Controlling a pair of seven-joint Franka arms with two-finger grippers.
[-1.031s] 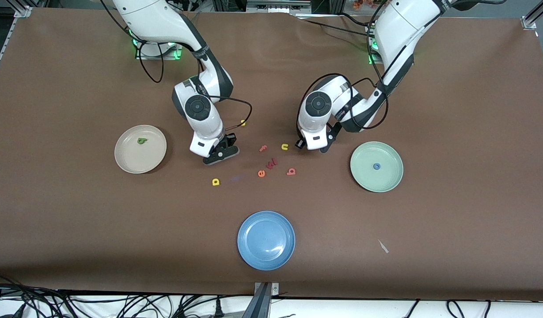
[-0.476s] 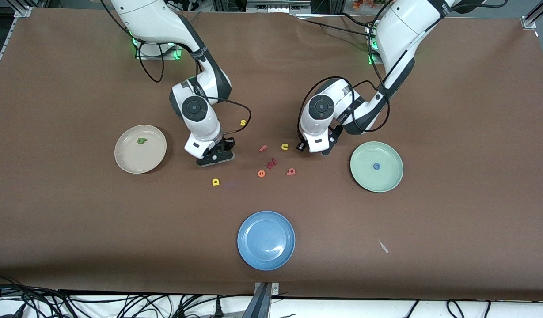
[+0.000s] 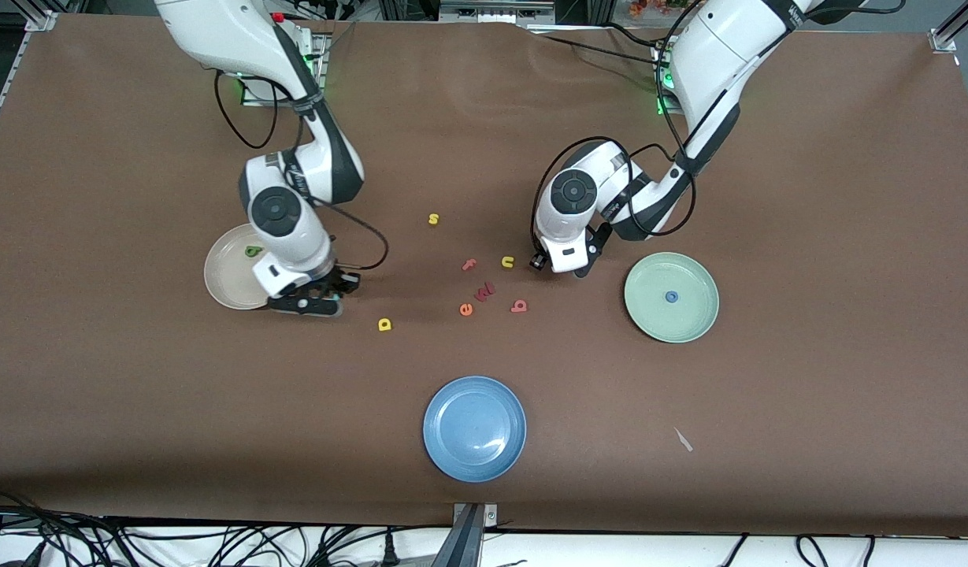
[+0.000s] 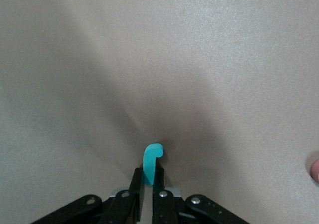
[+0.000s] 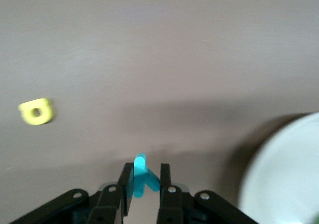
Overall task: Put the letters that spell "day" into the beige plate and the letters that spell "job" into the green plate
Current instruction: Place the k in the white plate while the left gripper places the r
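Note:
My right gripper (image 3: 318, 303) is shut on the teal y (image 5: 142, 176) and hangs low beside the beige plate's (image 3: 225, 285) rim, on its side toward the table's middle. The green d (image 3: 253, 251) lies in that plate. The yellow a (image 3: 384, 324) lies on the table close by, and also shows as the yellow a (image 5: 36, 111) in the right wrist view. My left gripper (image 3: 540, 262) is shut on the teal j (image 4: 152, 159), low over the table next to the yellow u (image 3: 507, 261). In the green plate (image 3: 692, 276) lies the blue o (image 3: 671, 297). The salmon b (image 3: 519, 305) lies loose mid-table.
Loose letters lie mid-table: a pink f (image 3: 469, 264), an orange e (image 3: 465, 309), a dark red letter (image 3: 484, 291), and a yellow s (image 3: 433, 219) farther from the camera. A blue plate (image 3: 474, 428) stands nearest the camera.
My right arm has swung from mid-table toward the beige plate with the y in its grip. My left gripper has closed on the j and stayed nearly in place.

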